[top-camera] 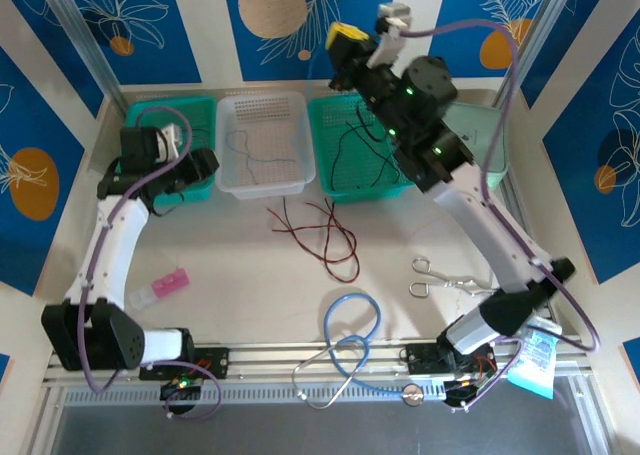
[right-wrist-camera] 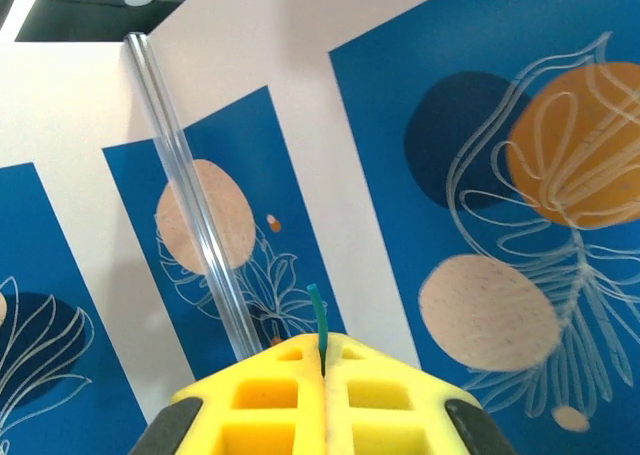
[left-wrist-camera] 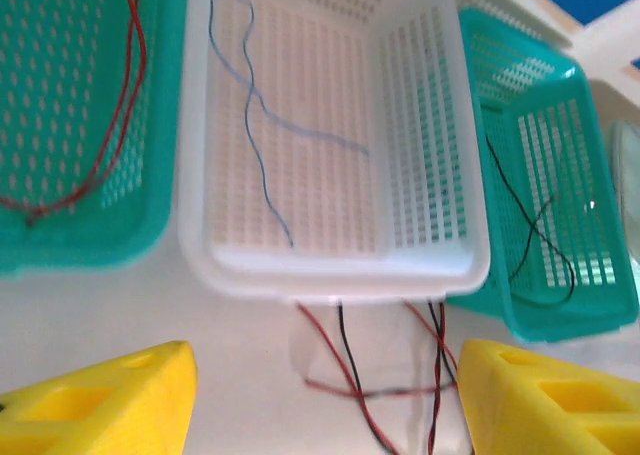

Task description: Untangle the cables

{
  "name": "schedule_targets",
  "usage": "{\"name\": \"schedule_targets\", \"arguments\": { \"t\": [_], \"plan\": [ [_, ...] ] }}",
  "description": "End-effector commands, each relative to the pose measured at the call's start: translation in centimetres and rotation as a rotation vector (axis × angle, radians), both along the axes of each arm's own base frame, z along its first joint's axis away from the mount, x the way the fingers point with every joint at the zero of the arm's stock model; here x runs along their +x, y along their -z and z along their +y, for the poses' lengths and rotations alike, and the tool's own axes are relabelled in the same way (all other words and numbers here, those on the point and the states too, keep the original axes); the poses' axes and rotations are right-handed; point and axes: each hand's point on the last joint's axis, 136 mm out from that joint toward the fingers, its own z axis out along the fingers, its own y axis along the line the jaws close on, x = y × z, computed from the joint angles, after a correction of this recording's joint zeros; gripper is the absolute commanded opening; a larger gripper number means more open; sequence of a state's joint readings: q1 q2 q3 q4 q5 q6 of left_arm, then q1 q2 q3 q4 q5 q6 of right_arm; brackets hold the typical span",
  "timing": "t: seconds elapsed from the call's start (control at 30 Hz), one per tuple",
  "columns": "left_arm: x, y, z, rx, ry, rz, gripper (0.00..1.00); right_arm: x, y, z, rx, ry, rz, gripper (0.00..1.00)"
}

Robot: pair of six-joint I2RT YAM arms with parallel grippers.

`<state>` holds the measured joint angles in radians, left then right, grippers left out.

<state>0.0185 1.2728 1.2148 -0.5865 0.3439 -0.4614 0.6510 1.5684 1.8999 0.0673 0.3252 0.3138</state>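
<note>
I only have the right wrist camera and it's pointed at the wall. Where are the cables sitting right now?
Observer: A red and black tangle lies on the table, in front of the white basket.
Operator: Anything inside that basket?
Observer: One thin blue-grey cable, lying loose on its floor.
Operator: And the left claw?
Observer: The left claw is open, with nothing in it.
</note>
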Motion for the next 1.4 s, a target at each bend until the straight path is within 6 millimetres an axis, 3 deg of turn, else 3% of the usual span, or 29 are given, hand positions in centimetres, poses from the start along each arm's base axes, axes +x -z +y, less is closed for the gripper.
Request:
{"name": "schedule_targets", "arguments": {
  "t": [0.0, 0.2, 0.37, 0.5, 0.77, 0.9, 1.17, 1.3, 1.37],
  "plan": [
    [-1.9, -0.5, -0.8, -0.057, -0.016, -0.042, 0.7, 2.5, -0.8, 2.9, -0.007, -0.01, -0.046, 0.0],
    [-5.5, 0.8, -1.9, -0.135, -0.018, -0.023, 0.7, 9.1, 1.4, 7.9, -0.075, 0.018, -0.042, 0.0],
    [-7.7, 2.7, -1.9, -0.13, -0.022, 0.006, 0.71, 13.2, 6.1, 10.9, -0.093, -0.001, -0.007, 0.0],
    [-8.5, 3.1, -2.4, -0.159, -0.006, 0.023, 0.71, 16.2, 14.4, 12.6, -0.162, 0.017, 0.201, 0.0],
    [-9.3, 4.1, -2.8, -0.199, -0.005, 0.046, 0.71, 18.3, 33.2, 14.2, -0.288, 0.02, 0.649, 0.0],
    [-10.1, 4.5, -2.8, -0.207, -0.011, 0.051, 0.71, 18.3, 39.2, 14.3, -0.368, 0.036, 0.774, 0.0],
    [-11.6, 6.3, -2.9, -0.228, -0.022, 0.085, 0.72, 17.5, 44.2, 13.4, -0.479, 0.044, 0.873, 0.0],
    [-12.2, 6.5, -2.6, -0.209, -0.026, 0.09, 0.72, 17.2, 44.3, 13.3, -0.489, 0.026, 0.883, 0.0],
    [-12.4, 6.4, -2.6, -0.208, -0.025, 0.09, 0.72, 17.2, 43.8, 13.4, -0.493, 0.008, 0.875, 0.11]
  ]
}}
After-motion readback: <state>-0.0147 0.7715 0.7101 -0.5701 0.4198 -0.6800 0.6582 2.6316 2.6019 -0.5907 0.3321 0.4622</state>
